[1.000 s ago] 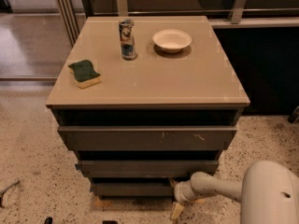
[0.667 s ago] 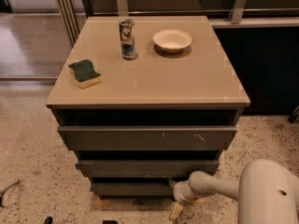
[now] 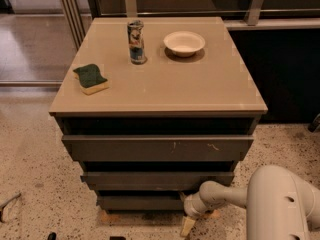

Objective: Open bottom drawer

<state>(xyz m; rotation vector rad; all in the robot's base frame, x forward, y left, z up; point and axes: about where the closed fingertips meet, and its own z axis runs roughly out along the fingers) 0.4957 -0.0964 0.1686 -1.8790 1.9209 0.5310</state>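
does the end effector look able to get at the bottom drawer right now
Probably yes: the end effector sits low by the right end of the bottom drawer, with nothing visible between them. Whether it touches the front cannot be told.

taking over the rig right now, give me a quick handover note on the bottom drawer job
Pincer: low near the floor, at the right end of the bottom drawer. It is open and has no hold on anything.
Bottom drawer: lowest grey front of the cabinet, set back under the middle front; it doesn't look pulled out.
Done: the pincer is at drawer level.
Left: probably catch the front's right edge, then pull it straight out.
The sponge, can and bowl on top aren't part of the job.
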